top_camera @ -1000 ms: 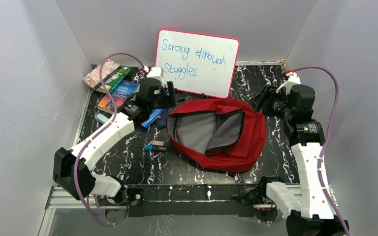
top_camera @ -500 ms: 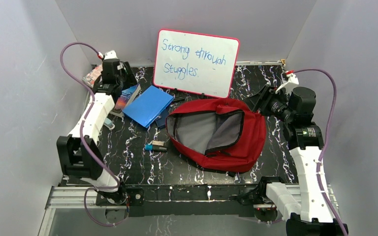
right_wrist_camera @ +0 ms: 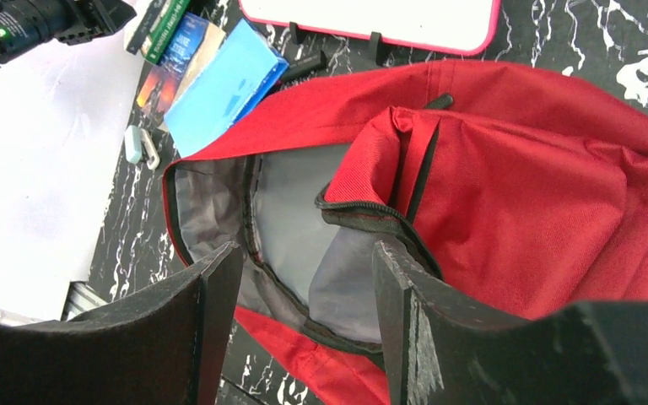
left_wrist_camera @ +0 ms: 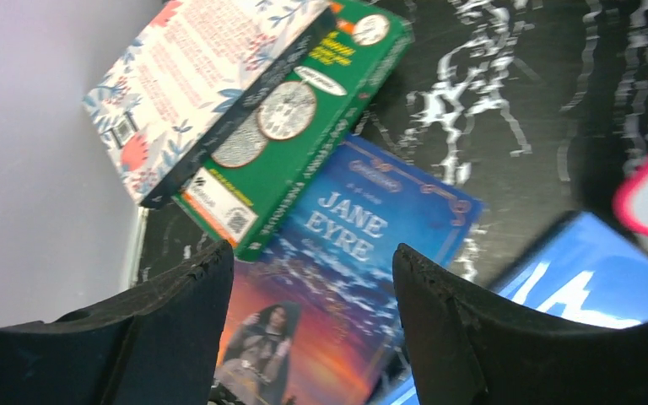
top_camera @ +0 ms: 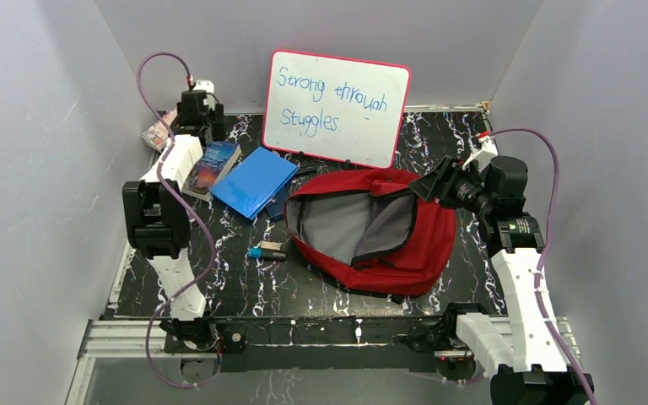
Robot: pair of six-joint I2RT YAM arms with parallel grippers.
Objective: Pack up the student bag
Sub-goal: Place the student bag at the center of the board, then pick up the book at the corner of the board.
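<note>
Lying open on the black marbled tabletop [top_camera: 236, 291], right of centre, the red student bag [top_camera: 426, 240] shows its grey lining, zippered flap folded back. Right tool [right_wrist_camera: 305, 253] hangs above the bag's mouth, jaws wide, nothing between them. Left tool [left_wrist_camera: 310, 253] sits at the far-left corner over a pile of books, jaws also wide and empty. Under it: a Jane Eyre paperback [left_wrist_camera: 363, 224], a green book [left_wrist_camera: 304, 126] overlapping its top edge, and a floral-covered book [left_wrist_camera: 194, 76] lying partly on the green one, against the side wall. Blue notebook [top_camera: 255, 181] lies between the books and the bag, just beside the bag's left edge. Pink-rimmed whiteboard [top_camera: 337, 105] stands propped behind the bag, handwritten "Strong through Stuggles." A small dark marker-like item [top_camera: 268, 251] lies on the tabletop near the bag's left side.
</note>
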